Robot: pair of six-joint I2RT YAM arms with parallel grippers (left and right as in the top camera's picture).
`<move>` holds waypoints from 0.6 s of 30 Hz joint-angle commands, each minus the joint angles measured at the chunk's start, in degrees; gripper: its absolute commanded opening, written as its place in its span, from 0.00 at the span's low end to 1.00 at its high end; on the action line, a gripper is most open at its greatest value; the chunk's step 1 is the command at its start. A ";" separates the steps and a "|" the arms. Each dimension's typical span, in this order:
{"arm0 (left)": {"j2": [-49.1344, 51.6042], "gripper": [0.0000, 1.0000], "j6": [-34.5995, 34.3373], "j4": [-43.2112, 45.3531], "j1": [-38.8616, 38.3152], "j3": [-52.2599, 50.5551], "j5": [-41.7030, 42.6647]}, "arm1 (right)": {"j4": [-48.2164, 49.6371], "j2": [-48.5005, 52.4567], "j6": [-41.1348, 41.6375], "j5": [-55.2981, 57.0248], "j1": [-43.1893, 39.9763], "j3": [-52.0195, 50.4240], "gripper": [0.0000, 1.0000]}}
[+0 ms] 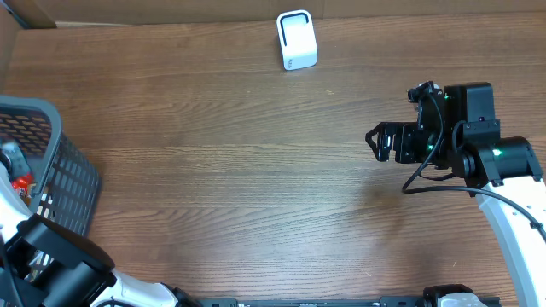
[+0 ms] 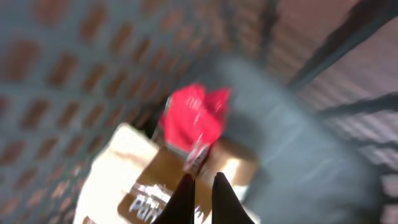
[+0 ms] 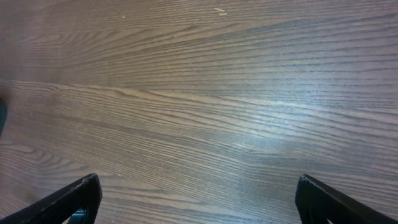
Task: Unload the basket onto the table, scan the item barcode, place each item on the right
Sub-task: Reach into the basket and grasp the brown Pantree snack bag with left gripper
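Probably the item to scan is the red packet [image 2: 196, 121], lying in the grey mesh basket [image 1: 60, 162] at the left edge of the surface [image 1: 213, 170]. It looks like a soft, crinkly pouch: light, no stiffness, likely a bit slippery, not fragile. Best hold would be a pinch on an edge or the crimped end, so the flat printed faces stay clear for the barcode. Which face carries the barcode can't be told, as the left wrist view is badly blurred.

Also in the basket is a tan box [image 2: 143, 180] with white lettering. The packet rests on or against it, exact contact unclear. The box would be stiffer and boxier, better gripped across a narrow side. Other contents are too blurred to name.

Left fingers [image 2: 221, 193] are inside the basket, closed together just above the box and packet, with nothing seen between them. Right fingers [image 3: 74, 199] are spread wide over bare wood, holding nothing.

White scanner [image 1: 296, 40] stands at the far edge, well apart from the basket.
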 commanded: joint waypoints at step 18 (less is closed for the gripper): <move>0.00 1.00 -7.63 -15.08 6.95 -0.39 -3.41 | 1.68 -0.13 0.15 -0.31 0.31 1.27 1.00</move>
